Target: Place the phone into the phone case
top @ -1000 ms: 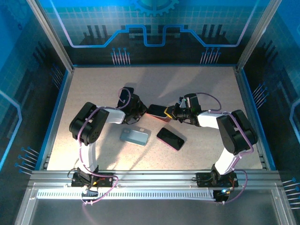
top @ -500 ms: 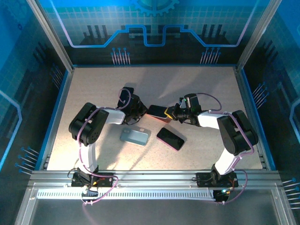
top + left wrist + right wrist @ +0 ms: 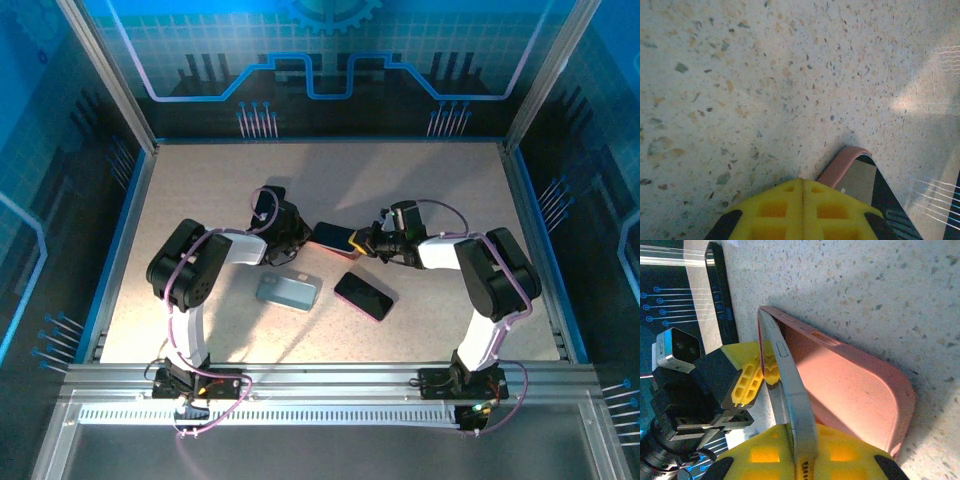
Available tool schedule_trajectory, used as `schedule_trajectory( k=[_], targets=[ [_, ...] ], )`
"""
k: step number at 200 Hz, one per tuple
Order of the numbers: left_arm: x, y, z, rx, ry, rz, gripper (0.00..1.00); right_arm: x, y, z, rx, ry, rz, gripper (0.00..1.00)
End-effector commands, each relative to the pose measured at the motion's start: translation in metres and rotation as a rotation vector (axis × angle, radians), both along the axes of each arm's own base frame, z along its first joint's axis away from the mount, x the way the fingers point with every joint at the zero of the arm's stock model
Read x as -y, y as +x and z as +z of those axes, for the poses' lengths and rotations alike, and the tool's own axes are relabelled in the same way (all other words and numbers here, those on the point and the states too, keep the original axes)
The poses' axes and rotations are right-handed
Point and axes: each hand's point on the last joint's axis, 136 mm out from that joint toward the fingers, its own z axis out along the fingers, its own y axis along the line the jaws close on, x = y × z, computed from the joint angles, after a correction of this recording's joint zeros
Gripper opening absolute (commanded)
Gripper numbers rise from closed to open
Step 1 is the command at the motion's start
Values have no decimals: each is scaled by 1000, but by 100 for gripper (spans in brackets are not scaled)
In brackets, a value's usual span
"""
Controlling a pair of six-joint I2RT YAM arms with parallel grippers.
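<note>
On the speckled counter [image 3: 420, 180] the right tool [image 3: 795, 455] is clenched on the edge of the phone [image 3: 782, 355], which is tilted half inside the pink case [image 3: 850, 385] at mid-counter, the left tool [image 3: 802, 197] is closed on the case rim, and the case may be pushed away if it is not pinned.

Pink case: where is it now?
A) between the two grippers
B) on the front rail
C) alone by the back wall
A: the pink case lies on the table between the left gripper and the right gripper, with the phone clamped in the right one and edging into it.
</note>
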Motion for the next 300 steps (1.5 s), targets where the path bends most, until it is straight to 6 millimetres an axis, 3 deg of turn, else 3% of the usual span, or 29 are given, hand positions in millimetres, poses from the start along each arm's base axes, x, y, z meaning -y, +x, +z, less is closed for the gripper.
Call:
schedule_trajectory(
  k=[1,41,58,62,189,300],
  targets=[
    [38,-34,-2,-82,-71,-156,0,0,-20,-47,-122,-117,22,0],
    [37,-34,-5,-85,-71,-148,0,-1,-18,-54,-135,-156,53,0],
    [36,-33,-5,-83,-71,-143,0,2,-23,-61,-161,-178,65,5],
    [36,-34,-5,-84,-70,-143,0,-2,-14,-54,-142,-175,66,5],
    [35,-36,-5,-75,-93,-135,0,-1,-5,-43,-144,-345,158,24],
    [31,-38,5,-24,-102,-127,0,5,1,-26,-159,-474,215,64]
  ],
)
